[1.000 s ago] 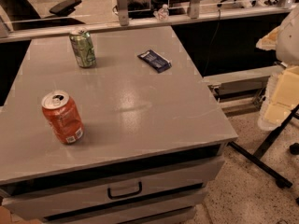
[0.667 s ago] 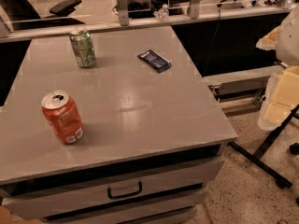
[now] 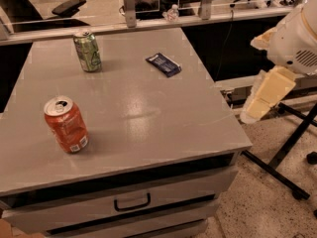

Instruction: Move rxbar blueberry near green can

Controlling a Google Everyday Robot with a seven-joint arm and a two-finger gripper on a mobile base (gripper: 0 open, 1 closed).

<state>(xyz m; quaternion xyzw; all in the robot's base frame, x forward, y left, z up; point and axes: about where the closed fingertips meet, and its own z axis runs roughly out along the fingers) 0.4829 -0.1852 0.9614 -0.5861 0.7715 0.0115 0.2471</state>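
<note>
The rxbar blueberry (image 3: pixel 163 64), a flat dark blue wrapper, lies on the grey table (image 3: pixel 148 123) at the far right. The green can (image 3: pixel 87 51) stands upright at the far left, well to the left of the bar. My gripper (image 3: pixel 262 100) hangs off the table's right edge, below the white arm (image 3: pixel 297 38). It is to the right of the bar and nearer the front, and touches nothing.
An orange-red soda can (image 3: pixel 66 124) stands upright at the near left. A drawer with a handle (image 3: pixel 132 202) sits under the tabletop. A black stand's legs (image 3: pixel 282 157) cross the floor on the right. A glass partition rail (image 3: pixel 129 6) runs behind the table.
</note>
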